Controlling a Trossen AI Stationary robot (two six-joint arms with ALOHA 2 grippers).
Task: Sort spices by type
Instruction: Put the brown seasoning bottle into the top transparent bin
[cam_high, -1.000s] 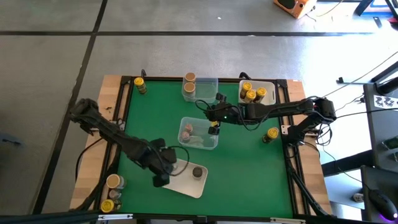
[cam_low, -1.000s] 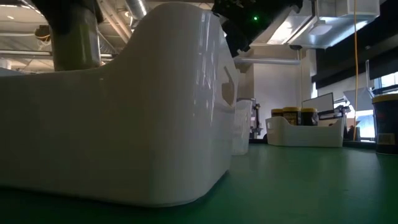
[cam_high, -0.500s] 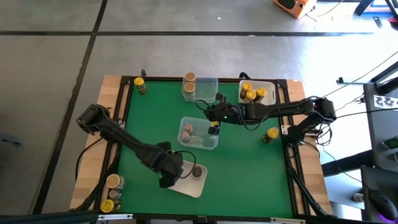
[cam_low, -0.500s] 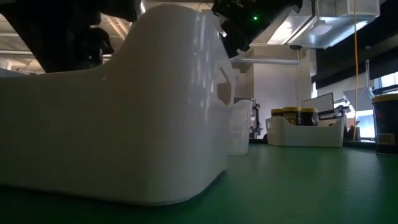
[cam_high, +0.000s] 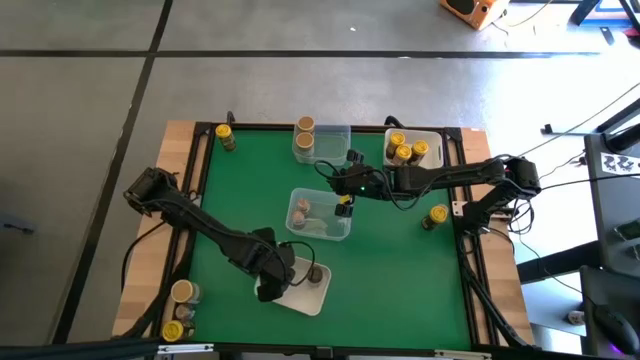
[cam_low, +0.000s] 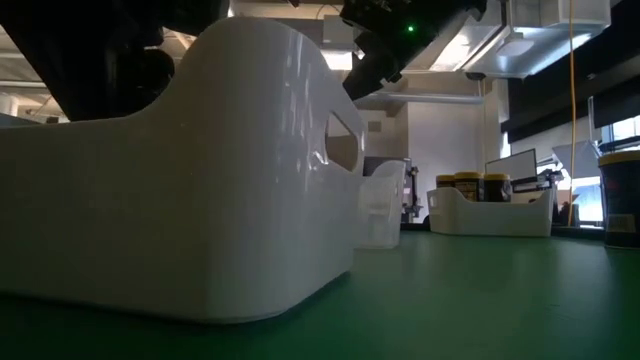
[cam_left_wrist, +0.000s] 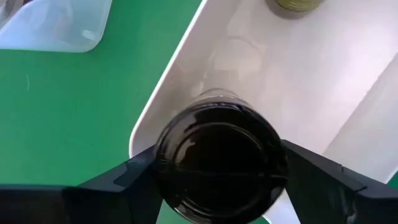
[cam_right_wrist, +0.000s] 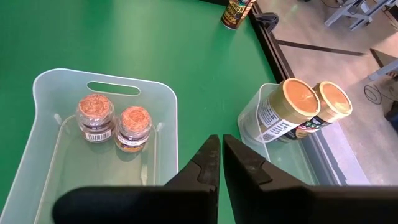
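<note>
The left gripper (cam_high: 283, 278) hangs over the near-left end of the white tray (cam_high: 322, 298), a dark-topped spice jar (cam_left_wrist: 219, 163) between its fingers (cam_left_wrist: 127, 180); the fingers stand parted at the jar's sides, and whether they press it I cannot tell. A second dark-capped jar (cam_high: 314, 274) stands farther along the same tray. That tray sits near the table's front edge, with bare green mat (cam_high: 400, 280) open to its right.

The right gripper (cam_high: 345, 197) hovers at the right edge of the middle clear tray (cam_high: 345, 228), fingers pressed together and empty. In that tray stand two brownish-topped jars (cam_right_wrist: 95, 116) (side by side, touching or nearly so). At the back edge, a clear tray (cam_high: 335, 135) holds tan-topped jars (cam_right_wrist: 292, 109), and the white tray (cam_high: 436, 145) beside it holds yellow-topped jars (cam_high: 403, 150).

Loose jars stand apart: one yellow-topped at the back-left corner (cam_high: 226, 136), one near the right edge (cam_high: 436, 215), three off the mat on the wooden front-left border (cam_high: 183, 292).
</note>
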